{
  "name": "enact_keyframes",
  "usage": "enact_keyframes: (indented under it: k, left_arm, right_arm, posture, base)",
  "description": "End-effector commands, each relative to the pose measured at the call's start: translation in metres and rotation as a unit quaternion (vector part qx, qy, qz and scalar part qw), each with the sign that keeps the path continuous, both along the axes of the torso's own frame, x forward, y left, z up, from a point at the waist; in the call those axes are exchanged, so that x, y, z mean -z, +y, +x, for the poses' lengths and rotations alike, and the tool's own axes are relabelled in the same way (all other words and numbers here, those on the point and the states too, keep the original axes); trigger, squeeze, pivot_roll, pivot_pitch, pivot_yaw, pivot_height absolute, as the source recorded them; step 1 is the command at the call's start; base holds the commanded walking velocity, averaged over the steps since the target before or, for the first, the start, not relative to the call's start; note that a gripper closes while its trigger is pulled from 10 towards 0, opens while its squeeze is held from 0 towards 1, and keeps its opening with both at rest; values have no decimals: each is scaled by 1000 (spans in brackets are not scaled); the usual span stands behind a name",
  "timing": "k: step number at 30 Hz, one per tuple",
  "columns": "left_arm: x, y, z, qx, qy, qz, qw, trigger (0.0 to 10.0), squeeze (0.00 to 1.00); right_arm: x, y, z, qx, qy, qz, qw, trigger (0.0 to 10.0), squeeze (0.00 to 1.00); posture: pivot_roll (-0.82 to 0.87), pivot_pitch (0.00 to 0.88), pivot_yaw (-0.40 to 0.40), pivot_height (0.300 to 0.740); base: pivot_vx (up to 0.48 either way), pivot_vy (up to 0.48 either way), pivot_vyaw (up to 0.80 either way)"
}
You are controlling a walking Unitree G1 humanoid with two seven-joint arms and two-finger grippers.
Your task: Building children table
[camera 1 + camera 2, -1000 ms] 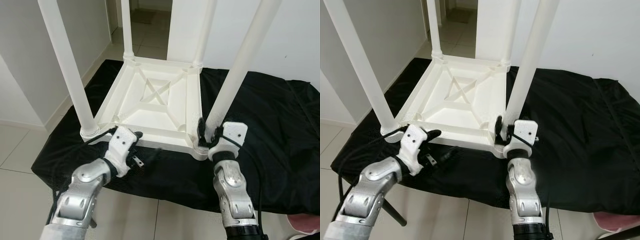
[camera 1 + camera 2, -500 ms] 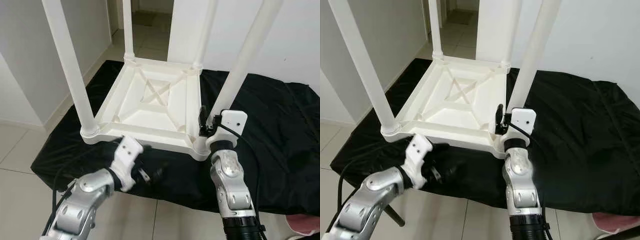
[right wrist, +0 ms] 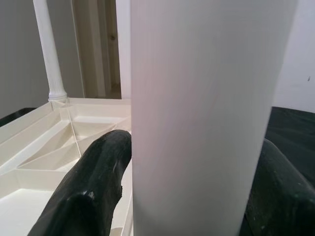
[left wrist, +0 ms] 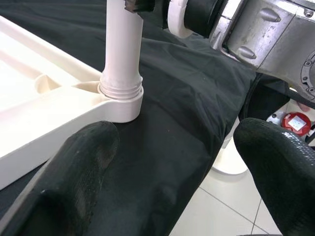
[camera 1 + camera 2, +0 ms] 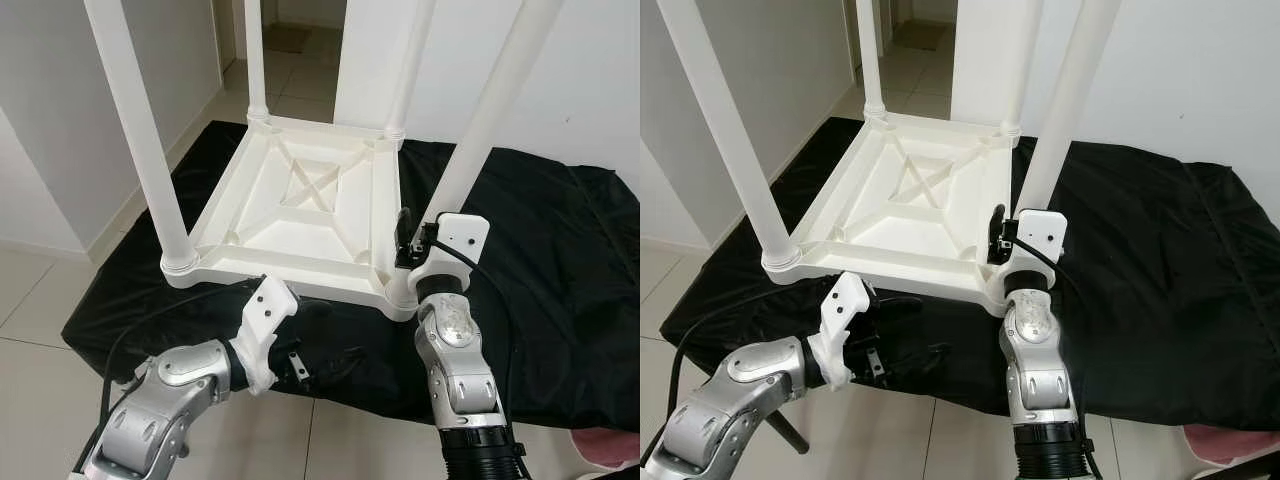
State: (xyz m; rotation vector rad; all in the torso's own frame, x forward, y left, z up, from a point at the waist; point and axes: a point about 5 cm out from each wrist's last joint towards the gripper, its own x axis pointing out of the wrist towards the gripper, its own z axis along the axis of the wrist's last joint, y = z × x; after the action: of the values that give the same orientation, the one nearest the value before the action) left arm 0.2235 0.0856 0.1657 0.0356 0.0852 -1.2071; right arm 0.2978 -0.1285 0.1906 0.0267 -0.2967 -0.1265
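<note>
A white plastic children table (image 5: 305, 215) lies upside down in the centre of the frame on a black cloth (image 5: 540, 250), its ribbed underside facing up and its four legs rising out of the top of the picture. The cloth covers a low support that stands on a pale tiled floor (image 5: 40, 300).

The right tool (image 5: 415, 240) is at the near right leg (image 5: 480, 130), low on the leg just above the socket where it joins the tabletop corner. Its two black fingers (image 3: 93, 182) sit one on each side of the white tube, open around it; in the right wrist view the leg stands between them and the ribbed underside stretches away behind.

The left tool (image 5: 315, 335) hovers at the lower centre of the frame, just in front of the tabletop's near edge and over the dark cloth. Its fingers (image 4: 83, 167) are spread wide apart and hold nothing. The left wrist view looks between them at the threaded collar (image 4: 120, 91) of the near right leg, seated in its corner socket, with the right arm's silver casing beyond it.
</note>
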Motion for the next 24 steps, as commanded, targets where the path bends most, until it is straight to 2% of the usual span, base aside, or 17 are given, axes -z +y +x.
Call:
enact_keyframes:
  k: [1,10,20,24]
  left_arm:
    - [-3,-1,-2,8,-2,1,1000,10000,0]
    - [-7,-2,-4,13,0,3,1000,10000,0]
    - [-11,-3,-3,9,-2,-3,1000,10000,0]
    - [-11,-3,-4,10,1,-1,1000,10000,0]
  right_arm:
    - [-1,1,2,3,4,1,1000,10000,0]
    - [-1,0,4,11,12,6,1000,10000,0]
    - [-15,1,5,7,-13,15,1000,10000,0]
    - [-27,3,5,4,-34,14,999,10000,0]
  posture:
    - [15,0,-44,740]
    - [17,0,-44,740]
    - [16,0,-43,740]
    - [17,0,-44,740]
  base:
    - [0,0,0]
    - [0,0,0]
    - [0,0,0]
    - [0,0,0]
